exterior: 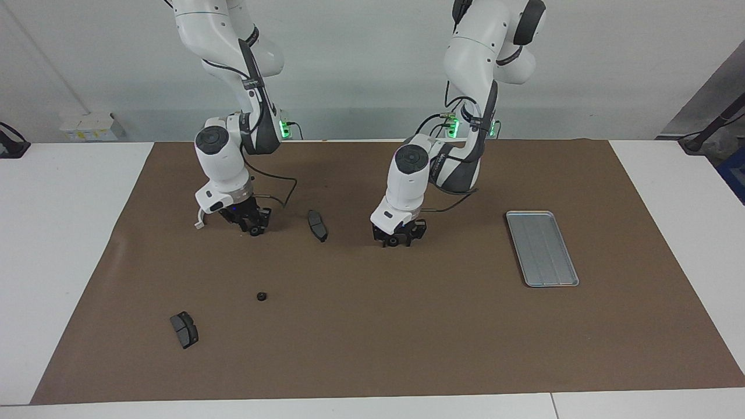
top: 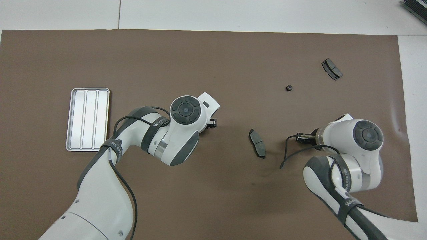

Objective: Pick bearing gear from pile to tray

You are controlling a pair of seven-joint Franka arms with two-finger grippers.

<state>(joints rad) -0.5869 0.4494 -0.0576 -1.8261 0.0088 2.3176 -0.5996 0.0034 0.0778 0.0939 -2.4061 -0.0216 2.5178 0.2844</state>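
Note:
A tiny black round gear lies alone on the brown mat, farther from the robots than my right gripper. The silver ribbed tray lies empty toward the left arm's end. My right gripper hangs low over the mat, between the gear and the robots. My left gripper hangs low over the mat's middle, beside the tray. A dark round shape shows at each gripper's tip; I cannot tell what it is.
One dark grey brake pad lies between the two grippers. A second pad lies farther out than the gear, toward the right arm's end. A white curved piece shows beside the right gripper.

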